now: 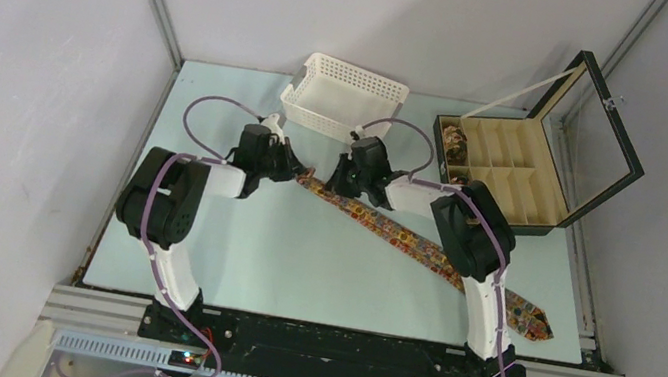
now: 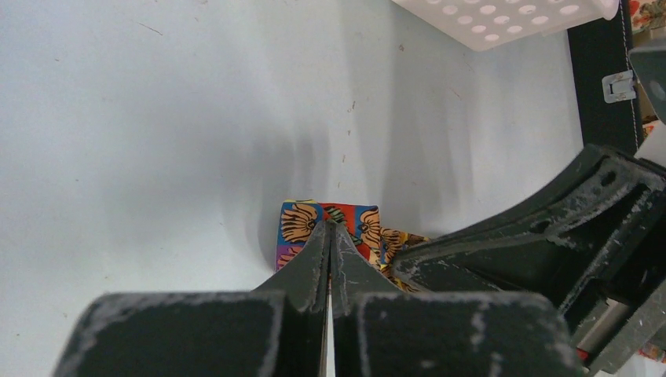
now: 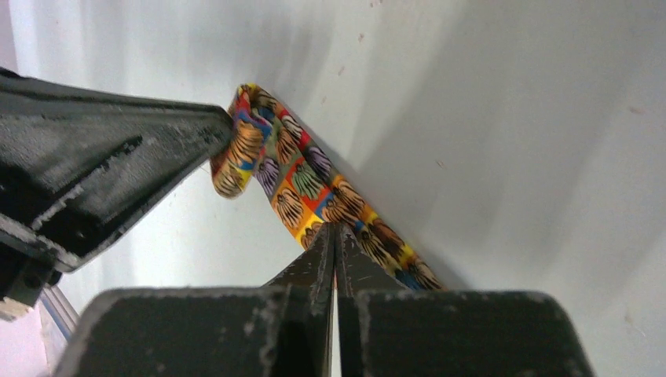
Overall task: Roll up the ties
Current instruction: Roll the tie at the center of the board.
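Both your claws are pressed together. The left gripper (image 2: 330,228) meets the tie (image 2: 298,222) at its folded end, the right gripper (image 3: 336,229) farther along.

On the pale blue-green surface (image 1: 299,254), a white perforated basket (image 1: 357,79) sits near the far edge, with a black box (image 1: 538,228) of tan compartments just right of it, its glass lid (image 1: 586,137) propped open.

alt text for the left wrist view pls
The shut left tool rests its tips on the end of a colourful patterned tie lying on a pale table. The right tool reaches in from the right, and the corner of a white basket shows top right.
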{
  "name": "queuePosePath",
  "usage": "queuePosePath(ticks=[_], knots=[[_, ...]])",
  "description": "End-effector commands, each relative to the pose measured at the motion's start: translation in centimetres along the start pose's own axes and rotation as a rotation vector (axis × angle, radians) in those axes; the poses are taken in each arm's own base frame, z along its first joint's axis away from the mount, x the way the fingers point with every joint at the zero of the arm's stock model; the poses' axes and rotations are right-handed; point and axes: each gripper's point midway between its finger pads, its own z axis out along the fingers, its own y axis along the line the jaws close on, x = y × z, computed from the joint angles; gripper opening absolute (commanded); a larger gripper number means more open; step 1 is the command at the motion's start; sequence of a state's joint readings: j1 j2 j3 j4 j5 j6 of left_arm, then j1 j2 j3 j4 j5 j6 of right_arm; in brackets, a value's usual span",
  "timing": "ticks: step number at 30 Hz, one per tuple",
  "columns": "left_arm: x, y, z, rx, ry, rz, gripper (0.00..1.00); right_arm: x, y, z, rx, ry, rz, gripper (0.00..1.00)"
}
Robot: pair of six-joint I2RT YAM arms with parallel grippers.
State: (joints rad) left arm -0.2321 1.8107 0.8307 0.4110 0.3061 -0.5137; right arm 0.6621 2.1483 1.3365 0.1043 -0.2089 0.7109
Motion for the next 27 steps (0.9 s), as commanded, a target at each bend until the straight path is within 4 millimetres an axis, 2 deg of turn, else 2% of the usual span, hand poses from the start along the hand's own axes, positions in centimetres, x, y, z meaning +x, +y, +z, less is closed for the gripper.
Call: queuePosePath(ticks=[1,8,13,18,27], knots=[[-1.8,-2.2,-0.7,0.062,-0.042,0.061,0.00,-0.1,0.9,1.2,-0.030,0.015,-0.013,0.00],[-1.3,-2.5,-0.7,0.070,-0.029,0.086,0.00,-1.1,1.7,0.2,-0.048,-0.012,-0.026,0.00],[-0.6,-2.2,-0.5,0.049,-0.014,0.103,0.00,-3.1,2.6,-1.6,-0.052,-0.086,-0.035,0.00],[-0.3,-1.8,-0.4,0.021,-0.007,0.114,0.00,-5.0,4.4,-2.6,-0.113,-0.141,-0.046,0.00],[-0.1,-0.9,-0.3,-0.026,0.002,0.118,0.00,-5.6,5.4,-0.8,-0.175,-0.098,-0.020,0.00]])
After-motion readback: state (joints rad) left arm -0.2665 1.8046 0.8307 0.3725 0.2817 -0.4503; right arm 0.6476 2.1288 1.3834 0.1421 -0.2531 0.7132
